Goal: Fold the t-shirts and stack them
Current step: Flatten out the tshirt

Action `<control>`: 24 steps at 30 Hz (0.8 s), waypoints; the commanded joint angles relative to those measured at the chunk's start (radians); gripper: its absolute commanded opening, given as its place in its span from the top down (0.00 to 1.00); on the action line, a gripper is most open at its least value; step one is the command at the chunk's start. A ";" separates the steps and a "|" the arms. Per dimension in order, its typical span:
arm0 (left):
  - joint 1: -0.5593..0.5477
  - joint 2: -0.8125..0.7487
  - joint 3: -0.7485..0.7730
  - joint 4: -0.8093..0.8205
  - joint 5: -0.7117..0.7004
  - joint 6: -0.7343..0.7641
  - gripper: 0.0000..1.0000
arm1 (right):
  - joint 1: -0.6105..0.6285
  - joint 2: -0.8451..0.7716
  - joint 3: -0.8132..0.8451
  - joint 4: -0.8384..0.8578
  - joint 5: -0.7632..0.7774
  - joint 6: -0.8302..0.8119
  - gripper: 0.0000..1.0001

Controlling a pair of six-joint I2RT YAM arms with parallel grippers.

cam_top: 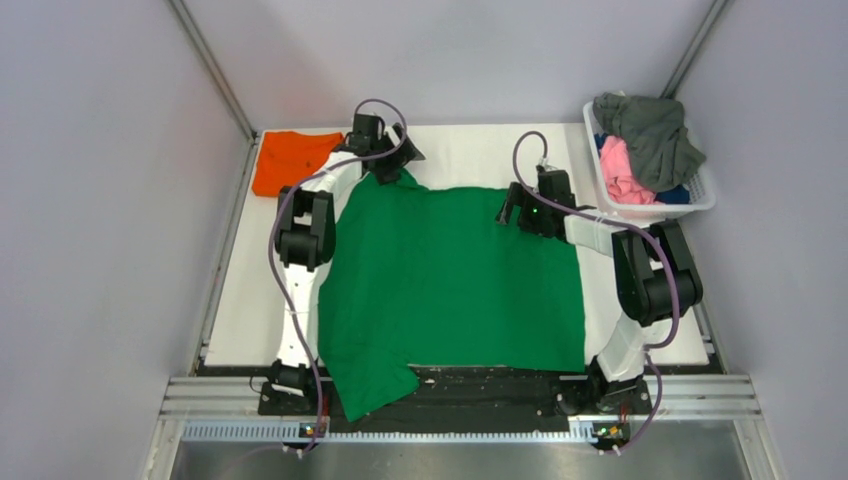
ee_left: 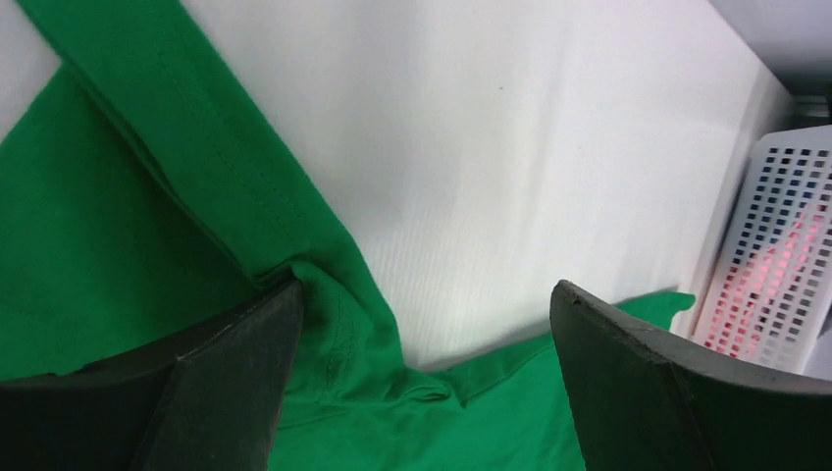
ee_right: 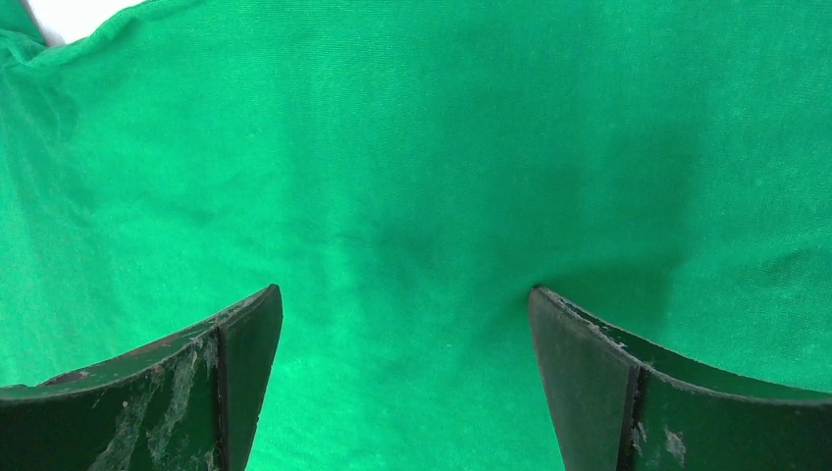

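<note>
Lying spread on the white table (cam_top: pixel 470 150), the green t-shirt (cam_top: pixel 450 280) is seen whole only from overhead. Its near left corner is draped over the table's front edge onto the black base plate (cam_top: pixel 490 385).

The orange t-shirt (cam_top: pixel 290 160) is recorded folded at the far left corner. The white basket (cam_top: pixel 655 212) is recorded at the far right edge, with a grey garment (cam_top: pixel 650 135), a pink garment (cam_top: pixel 620 170) and a blue garment (cam_top: pixel 675 193) heaped in it.

The left gripper (ee_left: pixel 427 294) is shown by its wrist view spread wide and empty. One finger touches a raised fold at the shirt's far left edge; the other is held over the cloth's edge.

The right gripper (ee_right: pixel 405 292) is likewise spread wide, nothing grasped, low over the shirt's far right part. Only green cloth is shown in its view.

Bare table is noted beyond the shirt's far edge, between the orange t-shirt and the basket, and in strips along both sides.
</note>
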 commanded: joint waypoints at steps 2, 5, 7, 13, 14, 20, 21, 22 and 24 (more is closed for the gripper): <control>-0.007 0.034 0.091 0.127 0.049 -0.055 0.01 | 0.000 0.040 0.030 -0.009 0.023 -0.019 0.06; -0.013 0.072 0.151 0.195 0.053 -0.089 0.01 | 0.000 0.043 0.035 -0.009 0.024 -0.019 0.06; -0.022 0.122 0.224 0.233 0.045 -0.108 0.01 | 0.000 0.042 0.035 -0.009 0.028 -0.021 0.06; -0.047 0.260 0.480 0.194 -0.012 -0.093 0.01 | 0.000 0.030 0.036 -0.048 0.049 -0.026 0.06; -0.048 0.249 0.473 0.191 -0.012 -0.085 0.01 | -0.001 0.026 0.034 -0.050 0.056 -0.027 0.06; -0.052 0.069 0.402 0.130 -0.077 0.032 0.01 | 0.000 -0.017 0.075 -0.092 0.109 -0.033 0.06; -0.052 0.015 0.373 0.125 -0.093 0.049 0.01 | 0.000 -0.029 0.084 -0.095 0.113 -0.035 0.05; -0.054 -0.032 0.343 0.120 -0.111 0.066 0.01 | 0.000 -0.041 0.090 -0.099 0.117 -0.037 0.05; -0.057 -0.117 0.264 0.112 -0.156 0.095 0.01 | 0.000 -0.065 0.099 -0.108 0.118 -0.040 0.05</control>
